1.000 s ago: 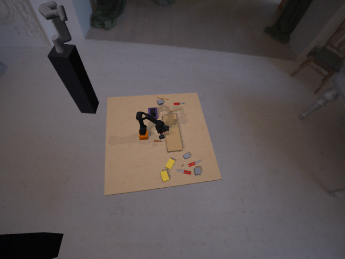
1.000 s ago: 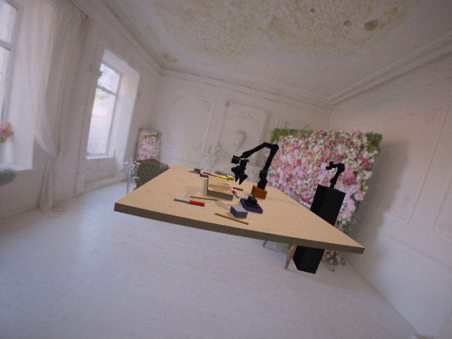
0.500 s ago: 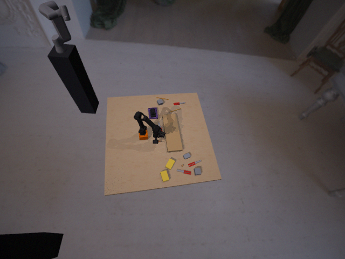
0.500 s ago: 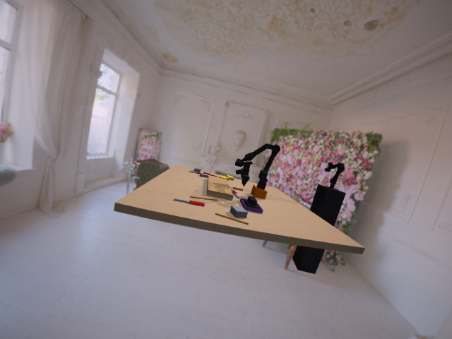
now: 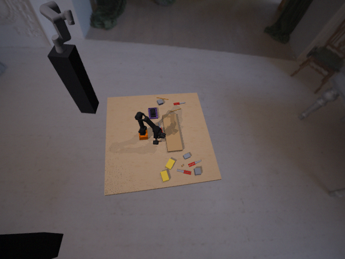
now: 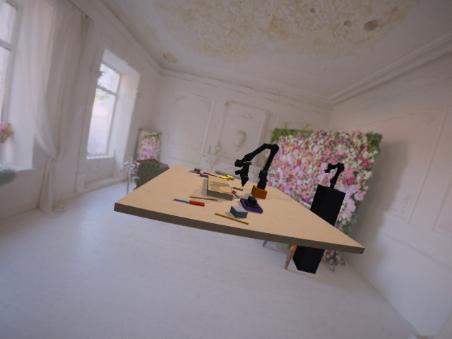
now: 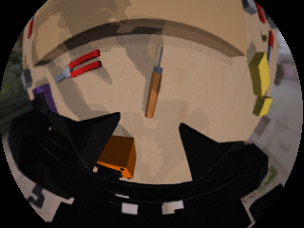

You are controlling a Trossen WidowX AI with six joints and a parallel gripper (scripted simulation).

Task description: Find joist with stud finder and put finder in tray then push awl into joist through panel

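The stud finder (image 5: 152, 112) (image 6: 251, 200), a black block, sits in the purple tray (image 5: 153, 118) (image 6: 257, 210). The awl (image 7: 153, 90) (image 6: 237, 188) lies on the table between the arm's base and the floor panel (image 5: 175, 136) (image 6: 219, 185) (image 7: 204, 21); its orange handle is toward the gripper and its thin metal shaft points at the panel. My gripper (image 5: 159, 138) (image 6: 244, 183) (image 7: 151, 121) is open and empty, above the table. In the wrist view its fingertips stand either side of the handle's end. The joist is hidden; no hole shows in the visible panel top.
Red-handled pliers (image 7: 85, 64) lie beside the awl, on the tray side. Yellow blocks (image 5: 170, 163) (image 5: 165, 176), grey blocks (image 5: 186, 155) (image 5: 197, 170) and more red-handled tools lie past the panel's far end. A grey block (image 5: 160, 102) (image 6: 239, 211) and pencil-like sticks lie near the tray.
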